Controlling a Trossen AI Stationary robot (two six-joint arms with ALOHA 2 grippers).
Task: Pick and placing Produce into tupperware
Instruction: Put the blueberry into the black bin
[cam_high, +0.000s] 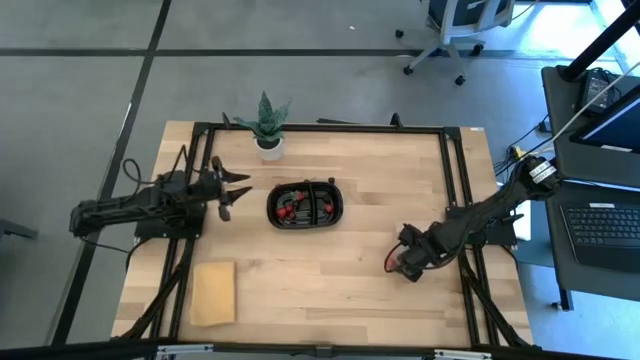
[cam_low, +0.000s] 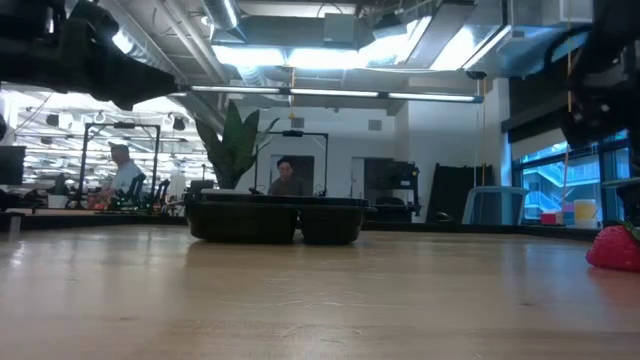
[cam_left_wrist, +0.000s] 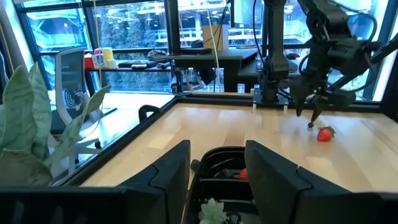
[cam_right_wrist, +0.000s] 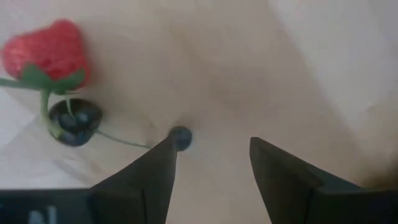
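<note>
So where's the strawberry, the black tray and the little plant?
Strawberry (cam_right_wrist: 45, 51): right wrist view, its red flesh.
Tray (cam_high: 337, 209): high view, its right rim.
Plant (cam_high: 266, 118): high view, its green leaves.

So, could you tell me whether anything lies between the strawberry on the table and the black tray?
Nothing visible does. The strawberry lies by the right gripper, whose fingers are open above the table. Only bare wood separates it from the tray; the plant and tan block sit elsewhere.

Black two-compartment tupperware (cam_high: 306, 204) holds red produce (cam_high: 288, 211); strawberry (cam_right_wrist: 46, 52) lies outside.
</note>
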